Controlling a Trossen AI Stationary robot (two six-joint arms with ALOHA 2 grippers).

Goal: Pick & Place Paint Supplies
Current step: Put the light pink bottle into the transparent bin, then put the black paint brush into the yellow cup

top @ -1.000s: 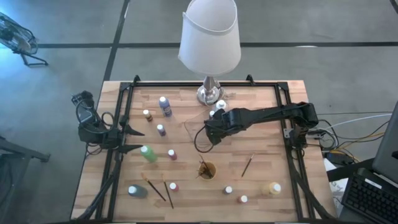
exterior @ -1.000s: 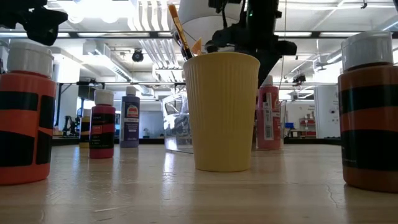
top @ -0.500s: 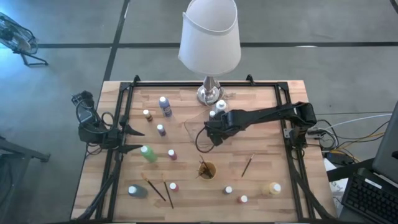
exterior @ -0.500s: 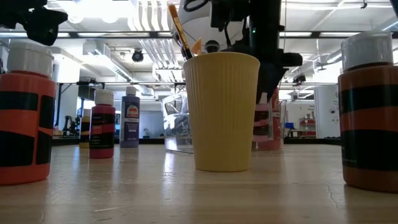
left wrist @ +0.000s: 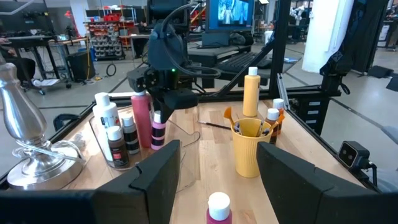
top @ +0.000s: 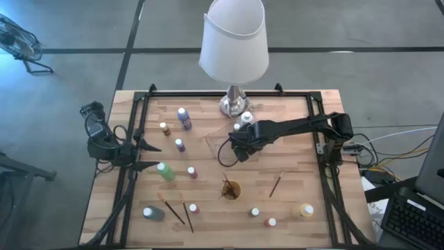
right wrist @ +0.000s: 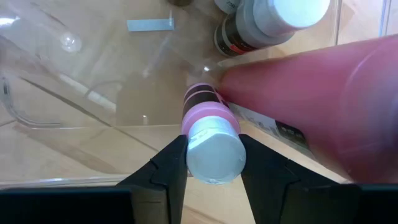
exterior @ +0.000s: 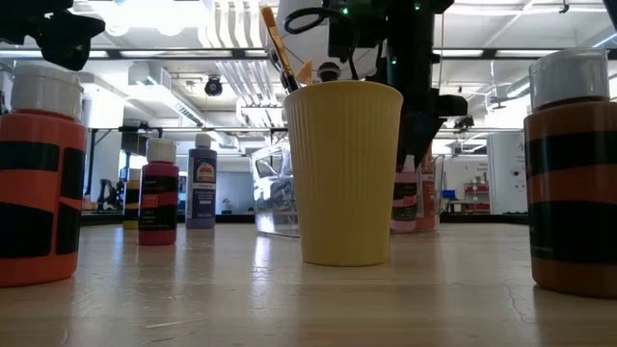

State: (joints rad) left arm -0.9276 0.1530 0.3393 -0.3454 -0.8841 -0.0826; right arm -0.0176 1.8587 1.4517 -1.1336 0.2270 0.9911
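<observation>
High view: right pincer (top: 238, 148) over tray (top: 216, 140)

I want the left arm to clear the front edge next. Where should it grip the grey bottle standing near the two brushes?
Judging from above, grip the grey bottle across its body, coming straight down. It seems to stand upright with its white cap on top, so the fingers should straddle its width. The two brushes lie just right of it; keep clear of them.

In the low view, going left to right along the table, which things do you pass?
Orange bottle → dark red bottle → purple bottle → yellow cup → pink bottle → orange bottle at the right edge.
</observation>
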